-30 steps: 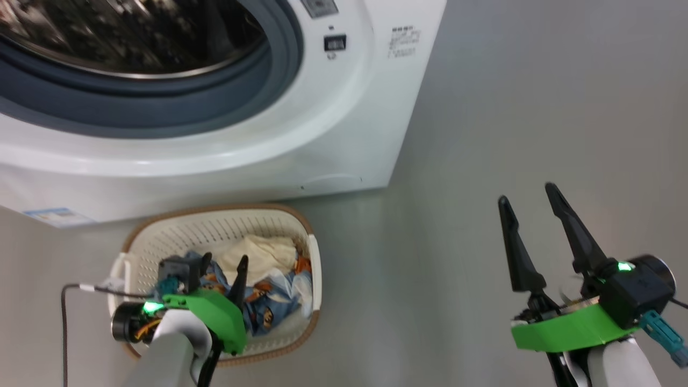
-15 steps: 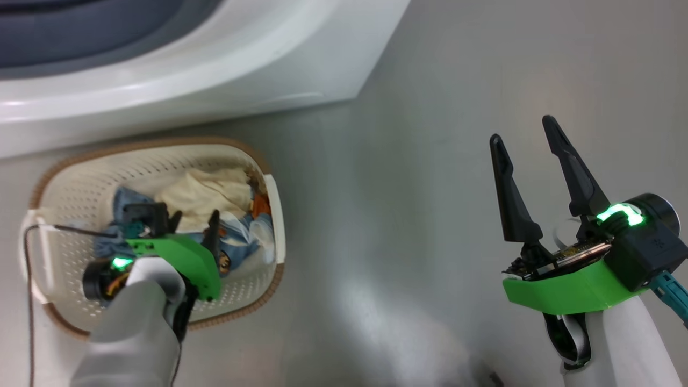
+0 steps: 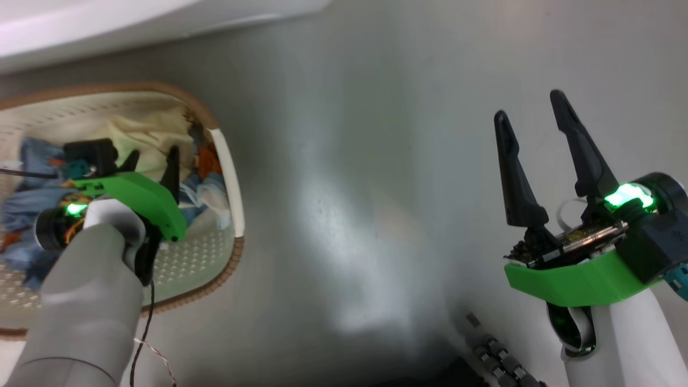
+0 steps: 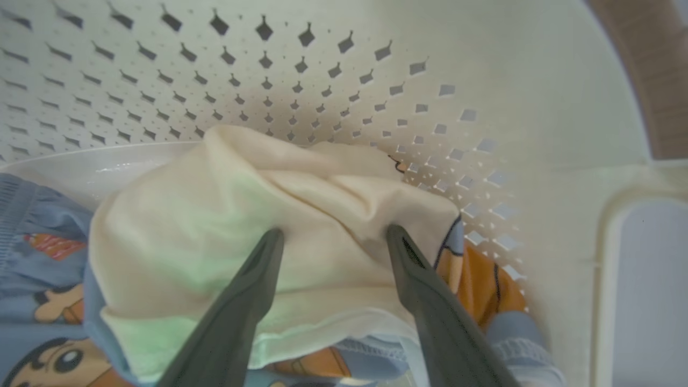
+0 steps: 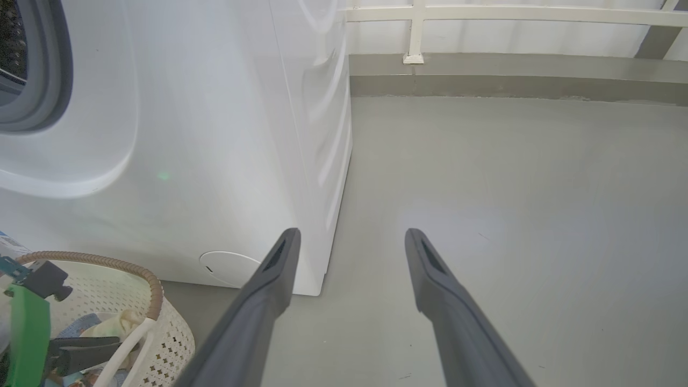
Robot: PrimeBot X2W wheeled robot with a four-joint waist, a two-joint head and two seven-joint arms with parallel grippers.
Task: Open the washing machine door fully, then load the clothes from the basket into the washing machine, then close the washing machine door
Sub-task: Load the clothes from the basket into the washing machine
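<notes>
The cream-white basket (image 3: 227, 161) with its brown rim stands on the floor below the washing machine (image 3: 107, 24). The clothes lie in it: a cream piece (image 3: 145, 131) on top of light blue printed garments (image 3: 32, 156). My left gripper (image 3: 153, 156) reaches down into the basket, open. In the left wrist view its fingertips (image 4: 395, 236) straddle a fold of the cream piece (image 4: 242, 199); the left gripper (image 4: 334, 234) holds nothing. My right gripper (image 3: 529, 107) hangs open over bare floor, empty. The washing machine door is out of view.
In the right wrist view the washing machine (image 5: 215, 134) stands left of my open right gripper (image 5: 352, 234), its grey gasket (image 5: 54, 80) uncovered and the round filter cover (image 5: 228, 267) low on the front. A white railing (image 5: 414, 32) lines the far wall. A dark cable (image 3: 144, 322) hangs off the left arm.
The head camera has tilted down, so the machine slid up out of the picture. My left gripper has sunk lower into the basket onto the cream piece. The right gripper has stayed open.
</notes>
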